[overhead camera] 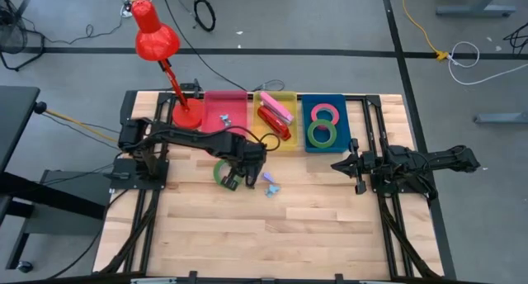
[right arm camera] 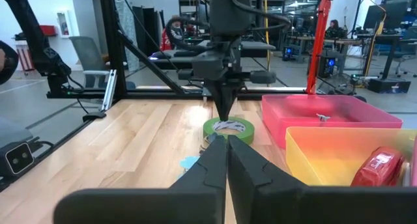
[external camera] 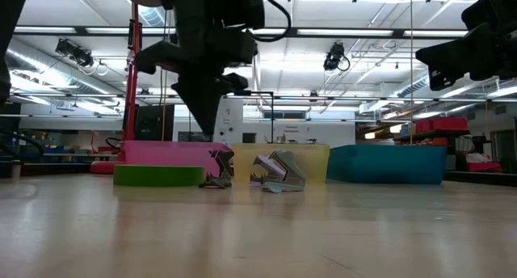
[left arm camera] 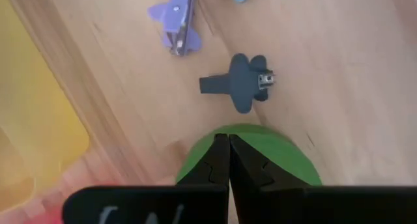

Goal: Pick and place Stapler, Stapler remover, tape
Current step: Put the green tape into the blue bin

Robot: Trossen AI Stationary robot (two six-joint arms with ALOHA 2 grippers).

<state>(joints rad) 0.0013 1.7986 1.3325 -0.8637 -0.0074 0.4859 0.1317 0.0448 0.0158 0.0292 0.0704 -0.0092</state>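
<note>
While down over the green tape ring (overhead camera: 223, 173) on the counter (overhead camera: 272, 226), left claw (overhead camera: 233, 182) pressed together, clear of the ring. Right claw (overhead camera: 337, 163) likewise pressed together, off by the blue bin (overhead camera: 342, 119).

Tape rings: three, two green (overhead camera: 224, 172) (overhead camera: 322, 134) and one red-pink (overhead camera: 326, 113) (one green on the bare wood, the other two in the blue bin)
Bins: three, one pink (overhead camera: 233, 106), one yellow (overhead camera: 290, 97), one blue (overhead camera: 340, 102)
Staplers: two in the yellow bin, one red (overhead camera: 272, 123) and one pink (overhead camera: 277, 106)
Staple removers: four, one dark (left arm camera: 238, 84), one purple (left arm camera: 176, 19), one light blue (overhead camera: 271, 190) on the table, one in the pink bin (overhead camera: 223, 118)
Desk lamps: one, red (overhead camera: 157, 38)
Robot arms: two
</note>
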